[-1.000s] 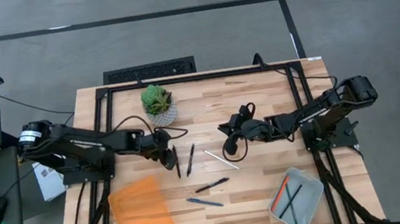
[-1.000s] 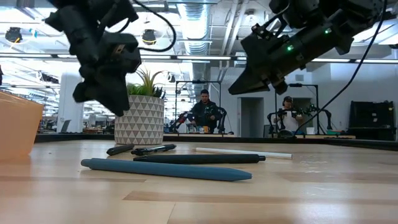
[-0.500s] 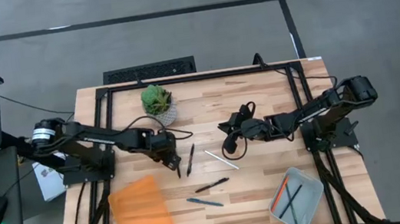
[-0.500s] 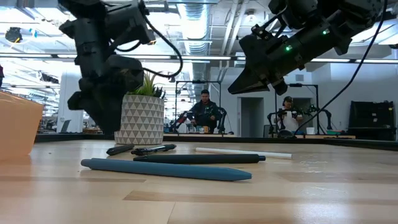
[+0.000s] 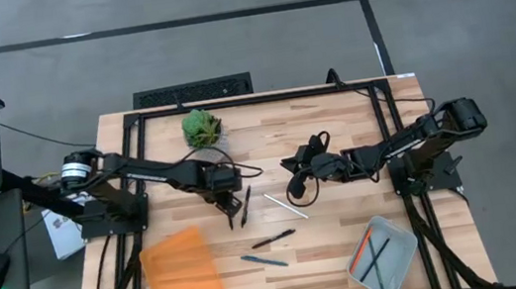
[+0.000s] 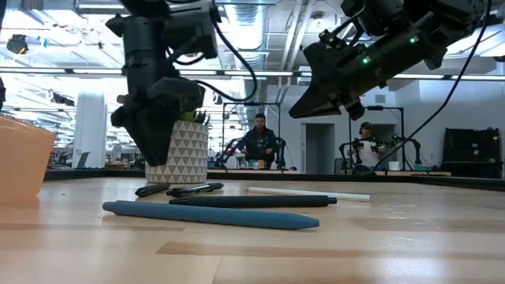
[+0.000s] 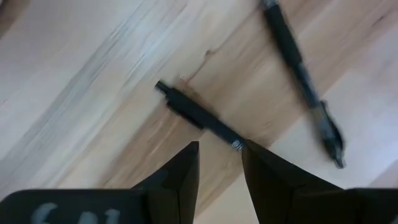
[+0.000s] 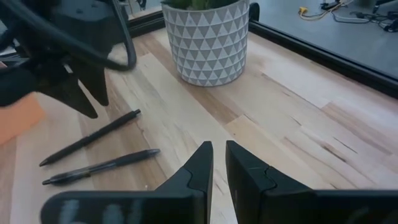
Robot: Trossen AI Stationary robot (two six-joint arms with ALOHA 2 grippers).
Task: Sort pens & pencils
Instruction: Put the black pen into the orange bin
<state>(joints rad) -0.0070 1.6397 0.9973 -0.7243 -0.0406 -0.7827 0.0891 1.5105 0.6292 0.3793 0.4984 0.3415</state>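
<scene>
The left gripper point(image 5: 226, 200) hangs low over the table point(image 5: 335, 119), just in front of the plant pot point(image 5: 202, 132), with its fingers point(image 7: 177, 177) slightly parted above one end of a black pen point(image 7: 199, 115) that lies flat on the wood; nothing is gripped. A second black pen point(image 5: 246, 206) lies just beside the first, angled away from it. The right gripper point(image 5: 296, 191) hovers near mid-table above the white pencil point(image 5: 285, 206), its fingers point(image 8: 194, 171) nearly together with a thin gap between them and nothing held. Nearer the front edge lie another black pen point(image 5: 272, 238) and the blue pen point(image 5: 264, 260), close together but apart. An orange tray point(image 5: 184, 274) sits at the front left, and a grey tray point(image 5: 384, 255) at the front right holds an orange pencil point(image 5: 359, 250) and dark sticks. In the low view, two people point(image 6: 260, 142) sit in the room beyond the table.
</scene>
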